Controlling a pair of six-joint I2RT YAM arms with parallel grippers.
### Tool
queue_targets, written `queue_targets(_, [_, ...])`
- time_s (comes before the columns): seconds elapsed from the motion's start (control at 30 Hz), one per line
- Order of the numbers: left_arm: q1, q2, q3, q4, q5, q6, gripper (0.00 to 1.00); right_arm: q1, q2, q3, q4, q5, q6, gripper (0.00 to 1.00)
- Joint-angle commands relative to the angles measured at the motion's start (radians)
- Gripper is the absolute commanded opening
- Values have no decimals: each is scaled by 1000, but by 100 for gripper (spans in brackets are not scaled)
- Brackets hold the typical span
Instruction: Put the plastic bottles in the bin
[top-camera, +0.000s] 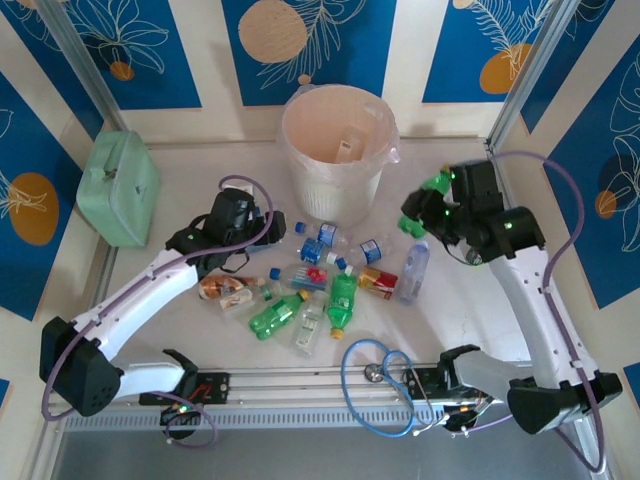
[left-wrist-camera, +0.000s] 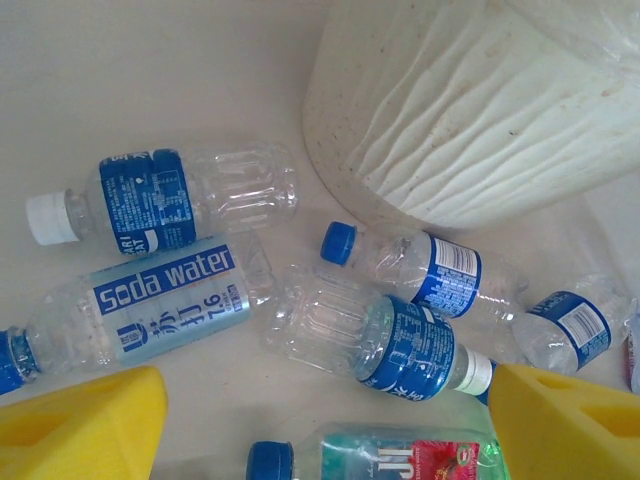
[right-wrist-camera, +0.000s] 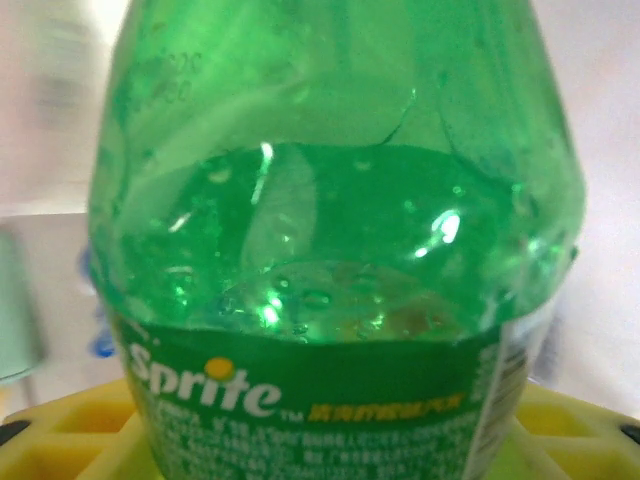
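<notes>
My right gripper (top-camera: 432, 205) has its yellow fingers (right-wrist-camera: 80, 430) closed across the label band of a green Sprite bottle (right-wrist-camera: 330, 230), and in the overhead view that bottle sits just right of the bin (top-camera: 335, 185), beside its wall and not over the opening. My main worry is letting go too early: the bottle would drop outside the rim and roll among the others. The plastic is smooth and round, so I'd guess it could also pivot in a grip this low on the body, and the loose liner at the rim could catch it if I come in too low. My left gripper (left-wrist-camera: 320, 440) is spread wide and empty, hanging over the clear bottles near the bin's foot; a soda water bottle (left-wrist-camera: 150, 300) and a blue-labelled bottle (left-wrist-camera: 385, 340) lie close together, nearly touching, with a red-labelled bottle (left-wrist-camera: 400, 462) right between the fingers. Closing there could pinch two at once or squirt one away across the table (top-camera: 200, 170). The rest of the bottle pile (top-camera: 320, 290) lies between the arms, so both reaching towards the bin together risks a clash
</notes>
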Motion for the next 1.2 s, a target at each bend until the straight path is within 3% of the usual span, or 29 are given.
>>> queue_targets(0.0, [-4,-29,-11,-20,-32,-20,84,43,80,180,19,-11,-71,59])
queue_targets(0.3, [-4,-20,0,-37,-46,-16,84,75,443,706,23,-148,-156,58])
queue_targets(0.53, [-3,-12,3,-36,-51,-17,84,98,663,968,-20,-199,-173,58])
queue_targets(0.77, [-3,-16,1,-48,-60,-12,85,100,756,1048,-44,-198,-163,66])
queue_targets(1.17, [-3,-14,-7,-50,-77,-19,86,102,696,975,-30,-170,-168,72])
